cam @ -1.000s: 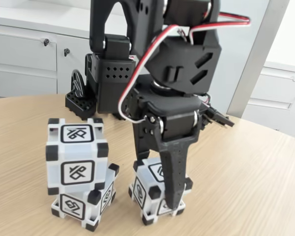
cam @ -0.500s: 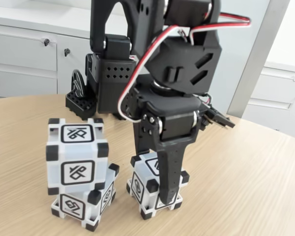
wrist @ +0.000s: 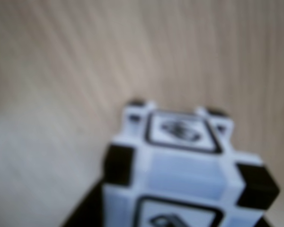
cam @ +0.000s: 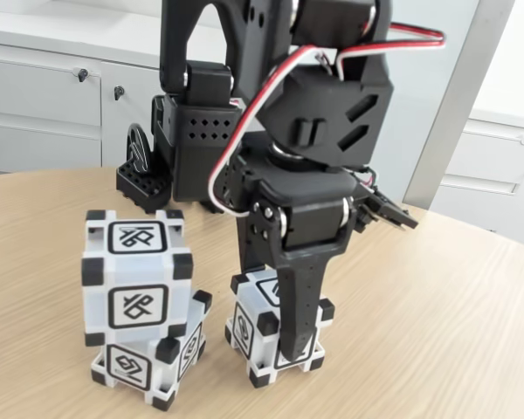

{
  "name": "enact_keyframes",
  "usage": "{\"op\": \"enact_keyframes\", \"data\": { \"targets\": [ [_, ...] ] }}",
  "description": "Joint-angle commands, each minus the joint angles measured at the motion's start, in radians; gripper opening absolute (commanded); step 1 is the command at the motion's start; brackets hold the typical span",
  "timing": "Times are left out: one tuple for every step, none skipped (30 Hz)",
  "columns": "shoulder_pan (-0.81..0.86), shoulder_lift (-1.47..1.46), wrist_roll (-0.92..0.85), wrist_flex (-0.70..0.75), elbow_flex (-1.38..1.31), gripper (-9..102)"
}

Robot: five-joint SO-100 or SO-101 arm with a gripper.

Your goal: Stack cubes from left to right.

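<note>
Two white cubes with black corners form a stack at the left of the fixed view: the upper cube [cam: 135,279] sits slightly askew on the lower cube [cam: 144,362]. To their right my gripper [cam: 284,340] is shut on a third cube [cam: 251,327], with one black finger [cam: 299,305] down its front face and the other hidden behind it. This cube stands on the wooden table [cam: 437,332]. In the wrist view the held cube [wrist: 184,165] is blurred and close, above the table's wood grain.
My arm's black base [cam: 192,148] stands behind the cubes at the table's back edge. White cabinets [cam: 44,105] line the wall behind. Bare tabletop stretches to the right of the held cube.
The gripper finger has closed in on the third cube, nudging it slightly left and back across the table. The stack of two has not moved.
</note>
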Motion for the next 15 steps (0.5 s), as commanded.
{"op": "enact_keyframes", "data": {
  "targets": [
    [0.008, 0.026, 0.009, 0.006, -0.040, 14],
    [0.008, 0.026, 0.011, 0.006, -0.040, 14],
    [0.008, 0.028, 0.012, 0.006, -0.041, 14],
    [0.008, 0.031, 0.015, 0.006, -0.043, 14],
    [0.008, 0.040, 0.020, 0.008, -0.043, 14],
    [0.008, 0.060, 0.025, 0.008, -0.043, 14],
    [0.008, 0.087, 0.031, 0.009, -0.043, 14],
    [0.009, 0.124, 0.037, 0.009, -0.043, 14],
    [0.009, 0.167, 0.044, 0.009, -0.043, 14],
    [0.009, 0.212, 0.051, 0.011, -0.043, 14],
    [0.009, 0.258, 0.058, 0.011, -0.041, 14],
    [0.009, 0.302, 0.063, 0.011, -0.041, 14],
    [0.009, 0.347, 0.069, 0.011, -0.041, 14],
    [0.009, 0.387, 0.074, 0.011, -0.041, 14],
    [0.009, 0.422, 0.077, 0.011, -0.041, 14]
  ]
}}
